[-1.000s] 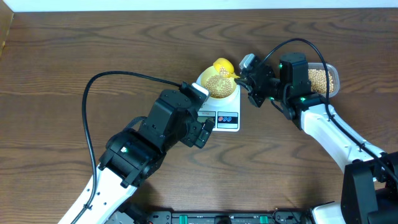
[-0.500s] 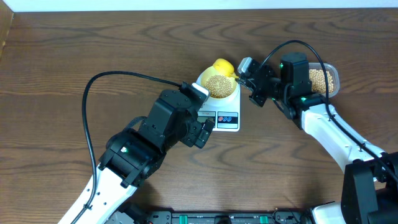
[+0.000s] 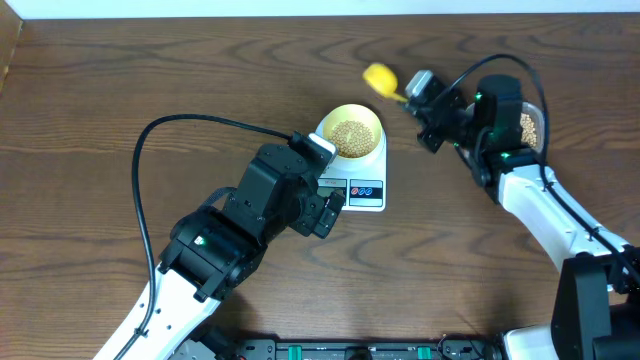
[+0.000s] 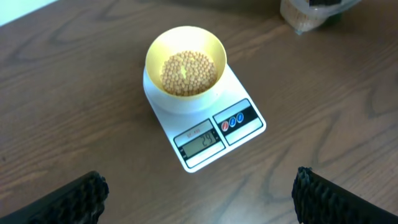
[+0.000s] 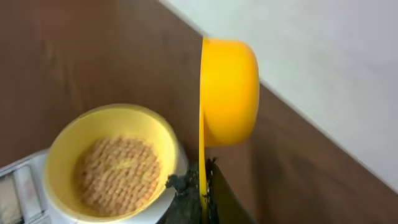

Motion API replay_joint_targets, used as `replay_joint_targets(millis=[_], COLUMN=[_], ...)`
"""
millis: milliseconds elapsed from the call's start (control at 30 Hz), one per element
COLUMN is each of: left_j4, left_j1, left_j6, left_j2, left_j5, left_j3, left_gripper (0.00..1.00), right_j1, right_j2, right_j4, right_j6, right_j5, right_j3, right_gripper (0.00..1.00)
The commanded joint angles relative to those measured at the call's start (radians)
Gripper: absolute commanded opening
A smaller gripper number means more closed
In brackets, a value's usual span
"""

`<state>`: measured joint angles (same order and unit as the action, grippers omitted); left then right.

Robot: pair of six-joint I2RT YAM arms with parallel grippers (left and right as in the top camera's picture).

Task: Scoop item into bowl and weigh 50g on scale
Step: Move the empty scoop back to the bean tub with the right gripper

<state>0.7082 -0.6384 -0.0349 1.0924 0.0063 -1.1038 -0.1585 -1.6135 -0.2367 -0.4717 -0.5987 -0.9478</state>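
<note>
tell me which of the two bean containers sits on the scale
The small pale-yellow bowl, resting on the white scale. The other one, the clear plastic tub, stands off the scale, farther right in the overhead view.

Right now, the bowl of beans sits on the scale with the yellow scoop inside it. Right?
No: the overhead view shows the yellow scoop outside the bowl, gripped by the right pincer. The bowl of beans does sit on the scale.

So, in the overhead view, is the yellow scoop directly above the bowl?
No, the yellow scoop is over bare table off to the side of the bowl, clear of its rim.
</note>
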Motion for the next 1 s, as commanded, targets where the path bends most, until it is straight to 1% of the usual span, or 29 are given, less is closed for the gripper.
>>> replay_joint_targets(millis=[0,67,133,233,433,633,967], left_j4=[0.003,0.003,0.003,0.003,0.003,0.003,0.003], left_j1=[0.004,0.004,0.004,0.004,0.004,0.004,0.004], left_j6=[-0.017,-0.017,-0.017,-0.017,-0.017,-0.017,-0.017], left_j2=[0.005,0.005,0.005,0.005,0.005,0.005,0.005], left_j5=[0.009,0.009,0.009,0.009,0.009,0.009,0.009], left_j3=[0.000,0.000,0.000,0.000,0.000,0.000,0.000], left_gripper=[0.97,0.97,0.97,0.97,0.97,0.97,0.97], right_j1=[0.037,0.059,0.079,0.103,0.124,0.129,0.191], right_j2=[-0.010,-0.010,-0.010,-0.009,0.019,0.113,0.279], right_j4=[-0.043,-0.051,-0.047,-0.043,0.030,0.127,0.359], right_j6=[0.195,0.270,0.307,0.306,0.305,0.269,0.284], right_j5=[0.033,0.075,0.100,0.112,0.319,0.445,0.466], right_j3=[-0.004,-0.004,-0.004,-0.004,-0.004,-0.004,-0.004], right_gripper=[0.01,0.01,0.01,0.01,0.01,0.01,0.01])
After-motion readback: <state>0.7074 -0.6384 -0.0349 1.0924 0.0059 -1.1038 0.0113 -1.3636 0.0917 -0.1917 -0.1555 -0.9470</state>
